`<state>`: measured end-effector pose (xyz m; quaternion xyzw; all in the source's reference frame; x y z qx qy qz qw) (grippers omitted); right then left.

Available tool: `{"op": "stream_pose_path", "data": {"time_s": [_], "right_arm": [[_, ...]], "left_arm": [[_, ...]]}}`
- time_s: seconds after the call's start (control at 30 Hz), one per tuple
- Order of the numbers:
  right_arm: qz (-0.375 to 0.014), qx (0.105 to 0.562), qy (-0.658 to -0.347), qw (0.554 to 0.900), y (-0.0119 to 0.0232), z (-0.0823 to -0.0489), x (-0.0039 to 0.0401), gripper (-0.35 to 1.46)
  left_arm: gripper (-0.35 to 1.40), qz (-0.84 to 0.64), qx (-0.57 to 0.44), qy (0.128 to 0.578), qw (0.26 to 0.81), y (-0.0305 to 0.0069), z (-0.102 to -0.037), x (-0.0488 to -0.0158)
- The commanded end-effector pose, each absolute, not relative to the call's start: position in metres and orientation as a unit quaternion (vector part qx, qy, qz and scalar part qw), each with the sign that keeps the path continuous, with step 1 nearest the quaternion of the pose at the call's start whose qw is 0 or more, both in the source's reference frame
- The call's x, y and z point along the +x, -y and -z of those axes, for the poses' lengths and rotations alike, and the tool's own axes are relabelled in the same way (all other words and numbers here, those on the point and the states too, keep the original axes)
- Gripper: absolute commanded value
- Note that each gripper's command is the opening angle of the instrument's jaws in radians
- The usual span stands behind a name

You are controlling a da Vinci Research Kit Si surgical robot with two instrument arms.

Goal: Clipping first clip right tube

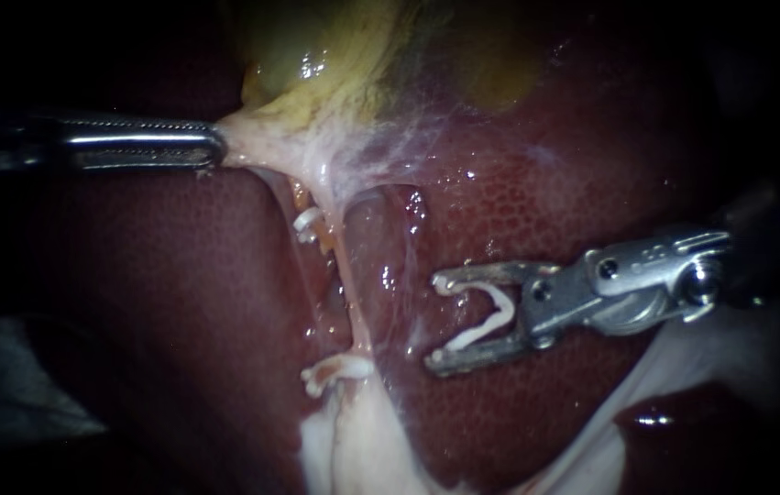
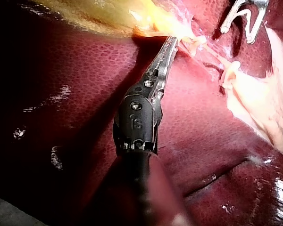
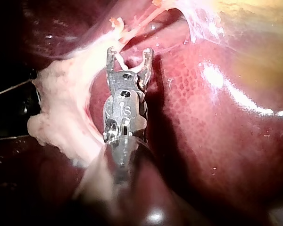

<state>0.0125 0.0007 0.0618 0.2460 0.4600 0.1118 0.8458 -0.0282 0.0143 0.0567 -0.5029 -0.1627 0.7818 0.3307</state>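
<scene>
Beside the tube (image 1: 346, 293), R tool (image 1: 437, 323) stands wide, gripping a clip (image 1: 502, 310); L tool (image 1: 211, 147) clamps gallbladder (image 1: 316, 64) tissue

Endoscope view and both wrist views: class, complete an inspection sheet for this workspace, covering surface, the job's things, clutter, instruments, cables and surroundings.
Surface: liver, dark red and wet; yellowish gallbladder above it.
Job's things: right tube stretched, bare where it faces the right instrument; upper clip and lower clip sit on the strands beside it.
Clutter: nothing seen.
Instruments: left instrument, jaws shut on pale tissue under the gallbladder; right instrument, wide jaws holding an open clip, clear of the tube.
Cables: thin lines in the right wrist view, unclear.
Surroundings: dark; nothing seen.
</scene>
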Motion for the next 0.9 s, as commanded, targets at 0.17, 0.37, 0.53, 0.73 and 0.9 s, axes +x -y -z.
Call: {"op": "stream_pose_path", "data": {"time_s": [0.17,0.37,0.53,0.73,0.9], "right_arm": [[-0.121,0.258,-0.461,0.840,-0.0001,-0.0640,0.0145,0.50],[-0.143,0.281,-0.478,0.820,0.0004,-0.0658,0.0166,0.50],[-0.166,0.313,-0.499,0.791,0.0007,-0.0665,0.0180,0.50],[-0.190,0.352,-0.526,0.750,0.0009,-0.0670,0.0195,0.50],[-0.192,0.391,-0.540,0.720,0.0011,-0.0666,0.0195,0.50]], "left_arm": [[-0.35,-0.782,-0.503,0.162,0.331,-0.0142,-0.0567,-0.0283],[-0.35,-0.782,-0.503,0.162,0.331,-0.0142,-0.0567,-0.0283],[-0.35,-0.782,-0.503,0.162,0.331,-0.0142,-0.0566,-0.0284],[-0.35,-0.782,-0.503,0.162,0.331,-0.0142,-0.0567,-0.0285],[-0.35,-0.782,-0.503,0.162,0.331,-0.0142,-0.0567,-0.0285]]}}
